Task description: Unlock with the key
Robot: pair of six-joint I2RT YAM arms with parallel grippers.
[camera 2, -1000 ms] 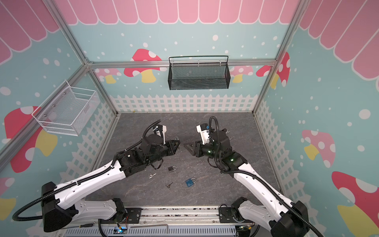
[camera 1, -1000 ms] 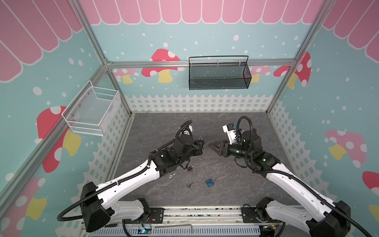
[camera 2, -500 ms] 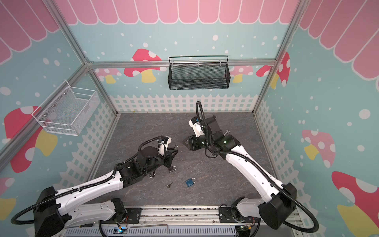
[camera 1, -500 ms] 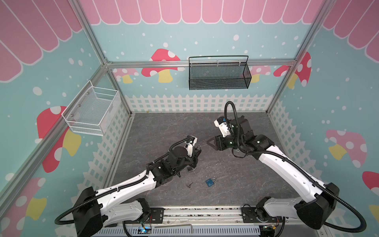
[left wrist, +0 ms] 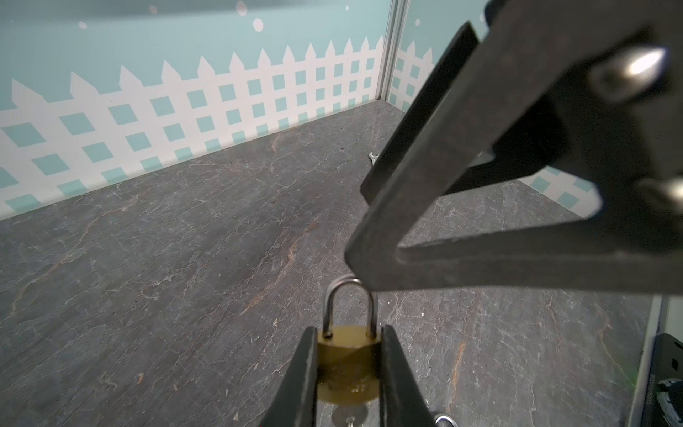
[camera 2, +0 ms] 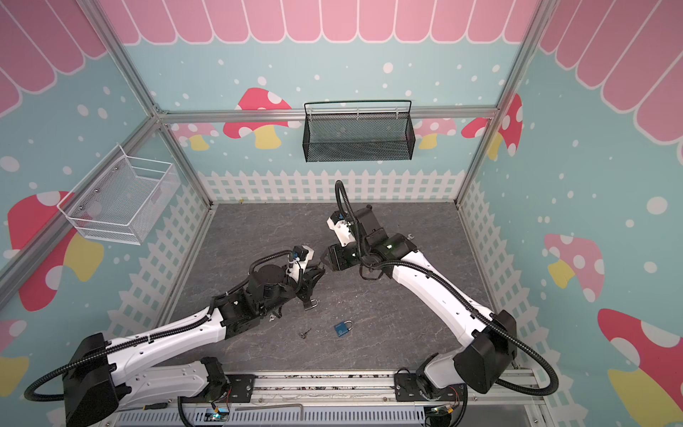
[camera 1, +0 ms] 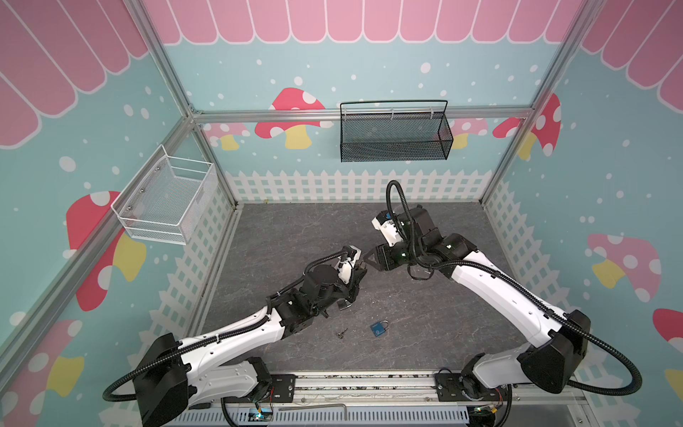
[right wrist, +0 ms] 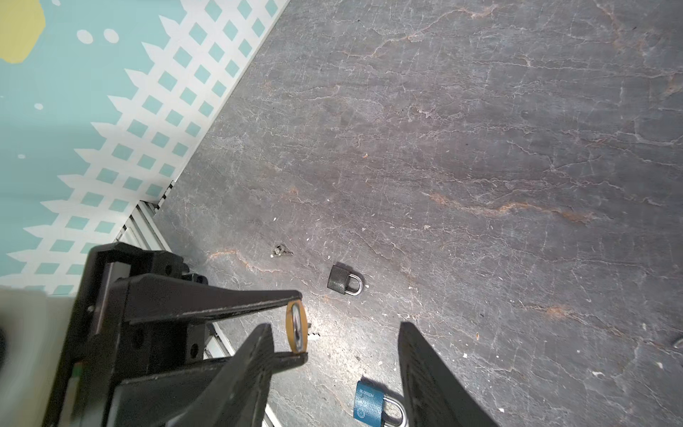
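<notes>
So, my left gripper is clamped on the brass lock by its narrow edges and holds it clear of the floor. The shackle points toward my right gripper, whose jaws stand apart with nothing between them. One of its fingertips hangs just beside the top of the shackle; I cannot tell whether it touches.

A key lies on the floor well apart from the brass lock. A black lock and a blue lock are down there too. Something small and grey shows under the brass lock's body in the left wrist view, and I cannot tell if it is a key in the keyway.

I judge the step to be bringing the right gripper onto the shackle. I'd hold the left grip firm, square the right jaws across the shackle and close slowly. A sideways nudge could twist the lock out of that thin pinch.
</notes>
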